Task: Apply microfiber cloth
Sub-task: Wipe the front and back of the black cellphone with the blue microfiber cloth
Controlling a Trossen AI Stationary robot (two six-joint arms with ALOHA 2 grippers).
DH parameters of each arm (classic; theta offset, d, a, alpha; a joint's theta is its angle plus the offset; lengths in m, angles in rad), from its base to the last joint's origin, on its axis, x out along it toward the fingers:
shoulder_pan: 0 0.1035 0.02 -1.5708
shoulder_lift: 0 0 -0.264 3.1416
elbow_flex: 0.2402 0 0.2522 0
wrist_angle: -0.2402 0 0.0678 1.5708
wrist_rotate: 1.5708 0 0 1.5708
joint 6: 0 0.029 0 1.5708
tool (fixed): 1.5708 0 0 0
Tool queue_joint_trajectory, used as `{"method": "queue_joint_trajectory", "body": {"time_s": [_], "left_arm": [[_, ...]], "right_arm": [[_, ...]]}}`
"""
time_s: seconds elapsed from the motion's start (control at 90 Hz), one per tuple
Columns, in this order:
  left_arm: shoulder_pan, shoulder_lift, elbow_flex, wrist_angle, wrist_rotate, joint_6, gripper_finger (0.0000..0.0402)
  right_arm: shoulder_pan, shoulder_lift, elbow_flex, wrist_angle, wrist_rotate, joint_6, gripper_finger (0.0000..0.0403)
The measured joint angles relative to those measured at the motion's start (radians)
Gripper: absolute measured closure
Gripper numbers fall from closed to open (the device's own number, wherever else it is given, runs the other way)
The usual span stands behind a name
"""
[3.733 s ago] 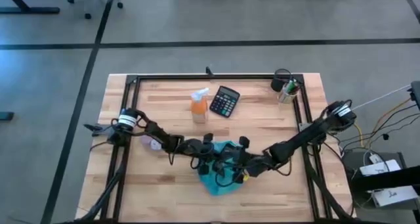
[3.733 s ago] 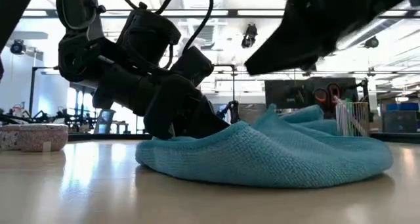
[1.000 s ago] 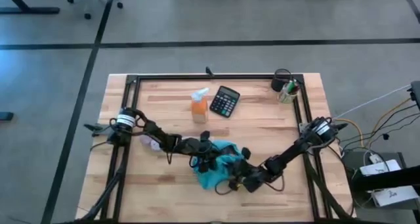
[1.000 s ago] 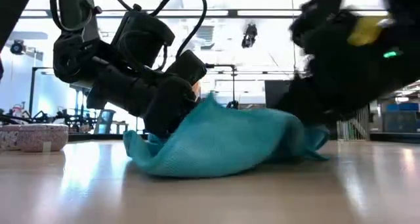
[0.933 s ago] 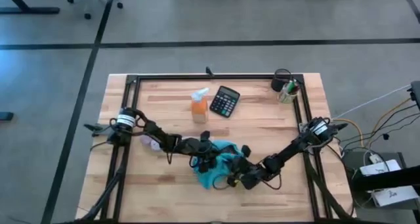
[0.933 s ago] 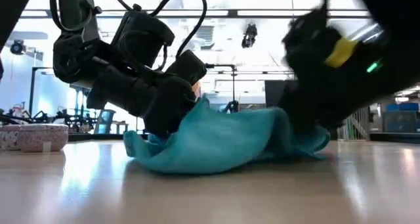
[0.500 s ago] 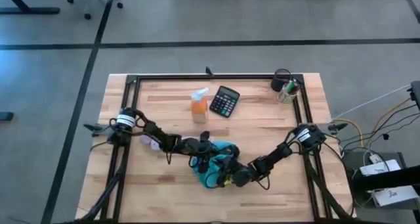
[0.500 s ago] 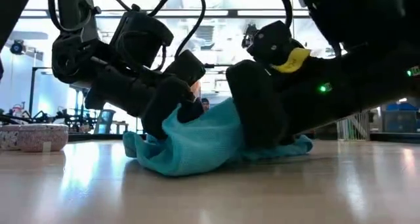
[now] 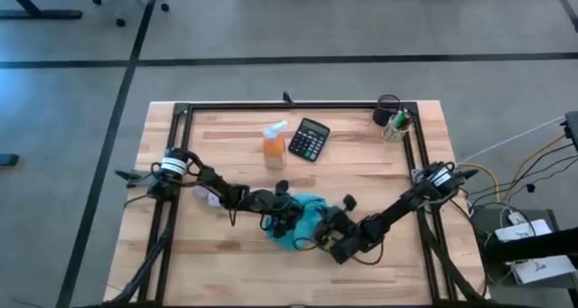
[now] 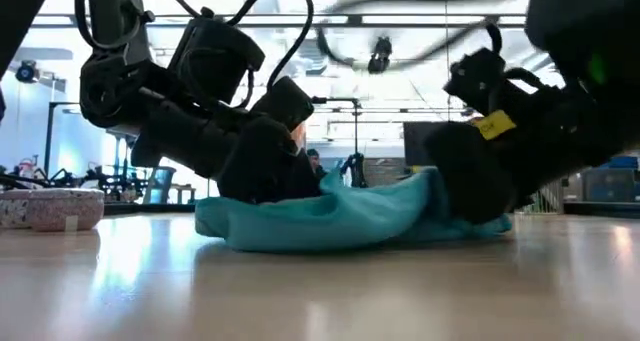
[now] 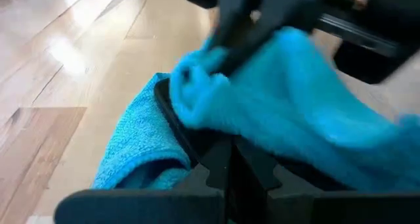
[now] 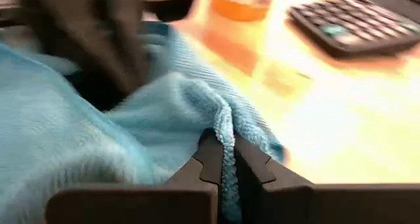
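1. The wooden worktop (image 9: 361, 177) carries everything.
2. The right tool (image 12: 226, 159) is pinched tight on a fold of the microfiber cloth (image 9: 302, 219).
3. The left tool (image 11: 226, 159) grips the bunched cloth's opposite edge.
4. The calculator (image 9: 310, 139) lies beyond both tools.

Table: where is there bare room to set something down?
Bare wood runs along the near edge of the table and between calculator and pen cup. Crowded mid-table: both grippers grip the cloth; spray bottle beside the calculator.

Turquoise-blue microfiber cloth (image 9: 302, 219) at lower centre — black calculator (image 9: 310, 139), orange spray bottle (image 9: 274, 147), pale striped wooden table (image 9: 361, 177).
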Motion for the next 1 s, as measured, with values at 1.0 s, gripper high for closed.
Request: {"method": "queue_joint_trajectory", "body": {"time_s": [1.0], "left_arm": [[-0.001,0.000,-0.005,0.027,0.007,0.016,0.0401]], "right_arm": [[-0.058,0.087,0.009,0.169,0.046,-0.032,0.0403]]}}
